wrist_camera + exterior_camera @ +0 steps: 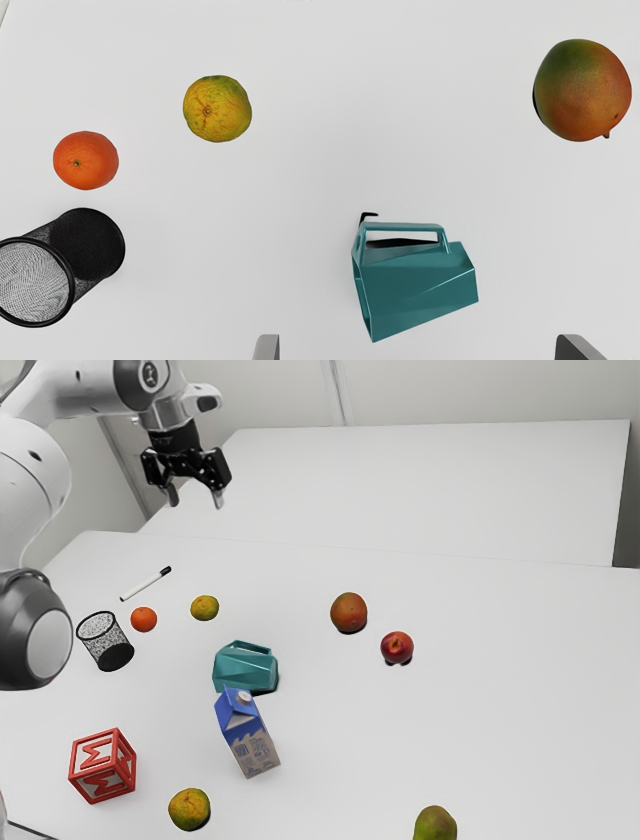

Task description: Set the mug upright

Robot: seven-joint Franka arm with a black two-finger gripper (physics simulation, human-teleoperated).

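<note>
At the exterior view's left, a red letter block [103, 765] sits low on the desk [530, 730], with a black mesh holder [105, 641] higher up. In the upper left, the gripper [195, 497] hangs empty above the desk, its two fingers spread apart. Left of centre lies the mug [245, 672]: teal, glossy and faceted, tipped on its side. Its angular handle runs along the side facing the yellow-green citrus [204, 608]; its mouth faces the mesh holder's side. A blue-and-white carton [248, 732] is just below it, and a mango [349, 612] is right of centre.
</note>
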